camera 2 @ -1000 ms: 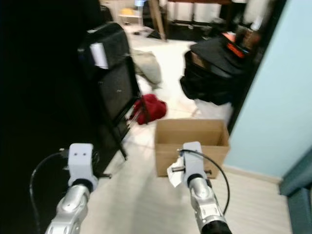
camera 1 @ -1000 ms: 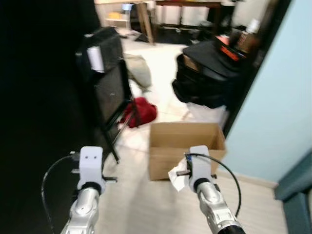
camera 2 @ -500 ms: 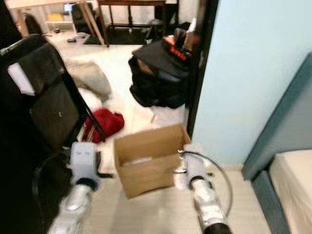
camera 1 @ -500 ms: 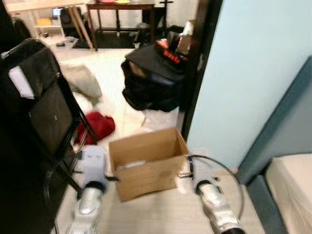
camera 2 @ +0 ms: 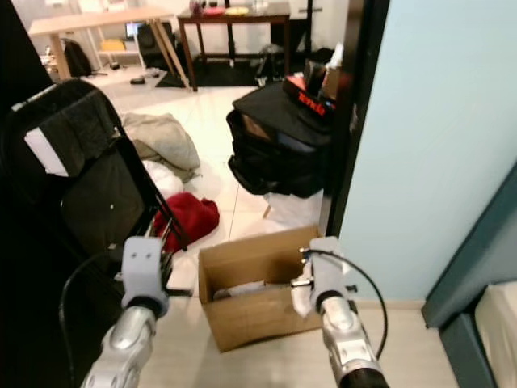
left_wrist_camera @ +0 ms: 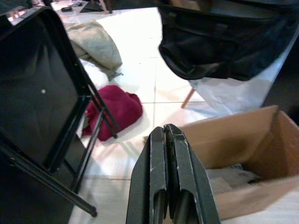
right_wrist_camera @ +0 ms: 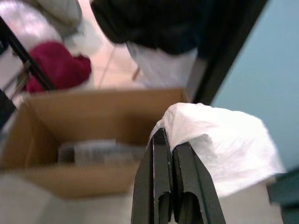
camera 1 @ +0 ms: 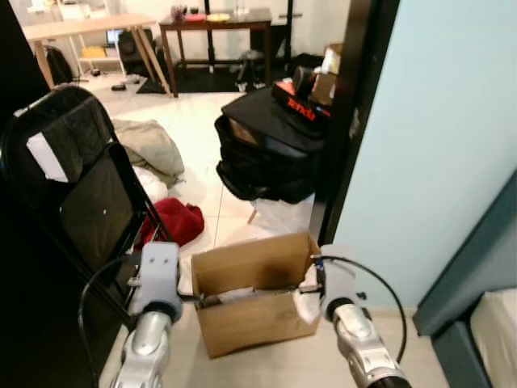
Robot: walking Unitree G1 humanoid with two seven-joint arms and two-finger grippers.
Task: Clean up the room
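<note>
An open cardboard box (camera 1: 250, 303) stands on the pale floor in front of me, with crumpled paper (left_wrist_camera: 229, 177) lying inside. My right gripper (right_wrist_camera: 170, 149) is shut on a white crumpled tissue (right_wrist_camera: 219, 149), held at the box's right edge (camera 1: 311, 299). My left gripper (left_wrist_camera: 166, 140) is shut with nothing in it, held just left of the box (camera 1: 194, 297). A red cloth (camera 1: 174, 222) lies on the floor beyond the box, beside the chair.
A black folding chair (camera 1: 77, 194) stands at my left. A black suitcase (camera 1: 271, 145) sits behind the box by a dark door frame (camera 1: 355, 121). Beige clothing (camera 1: 149, 145) lies further back. A light blue wall (camera 1: 444, 137) is at my right.
The camera has swung and come closer; the box now sits between the grippers. The right gripper with the tissue has come to the box's right edge.
</note>
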